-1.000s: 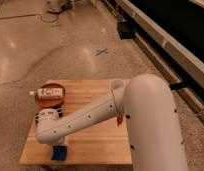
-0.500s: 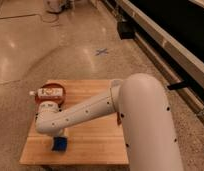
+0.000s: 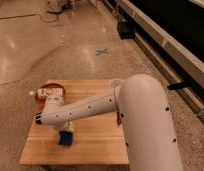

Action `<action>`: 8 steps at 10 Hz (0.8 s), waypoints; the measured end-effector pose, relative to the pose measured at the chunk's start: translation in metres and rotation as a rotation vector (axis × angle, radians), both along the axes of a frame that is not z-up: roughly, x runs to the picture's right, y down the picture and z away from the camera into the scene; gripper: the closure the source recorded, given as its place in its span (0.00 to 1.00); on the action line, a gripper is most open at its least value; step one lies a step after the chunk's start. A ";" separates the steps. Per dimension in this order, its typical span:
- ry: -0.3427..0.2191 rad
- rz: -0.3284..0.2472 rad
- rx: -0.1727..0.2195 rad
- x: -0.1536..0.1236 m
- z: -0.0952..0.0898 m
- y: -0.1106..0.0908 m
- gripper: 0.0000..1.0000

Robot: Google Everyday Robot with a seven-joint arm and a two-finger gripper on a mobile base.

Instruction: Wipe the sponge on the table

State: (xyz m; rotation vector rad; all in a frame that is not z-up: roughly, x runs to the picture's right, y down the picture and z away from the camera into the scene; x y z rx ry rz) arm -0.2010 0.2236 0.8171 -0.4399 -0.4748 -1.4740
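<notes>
I see arm (image 3: 90,110) reaching from near right across counter (image 3: 97,145) toward left side. Gripper (image 3: 65,131) over near-left part of counter, pointing down. Jaws pressed together, pinching top of sponge (image 3: 65,140). Sponge bright blue, sitting on wood just under gripper. White bottle (image 3: 47,92) with red label lies at far-left corner, over reddish dish (image 3: 60,86). Dark bar (image 3: 118,118) mostly hidden behind arm on left. Blue cross mark (image 3: 101,51) on floor, far side.
</notes>
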 end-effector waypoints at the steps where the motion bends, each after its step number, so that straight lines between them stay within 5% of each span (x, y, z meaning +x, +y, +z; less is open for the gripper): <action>1: 0.009 -0.006 -0.014 0.009 0.003 0.002 1.00; 8: 0.063 0.015 -0.081 0.080 -0.001 0.025 1.00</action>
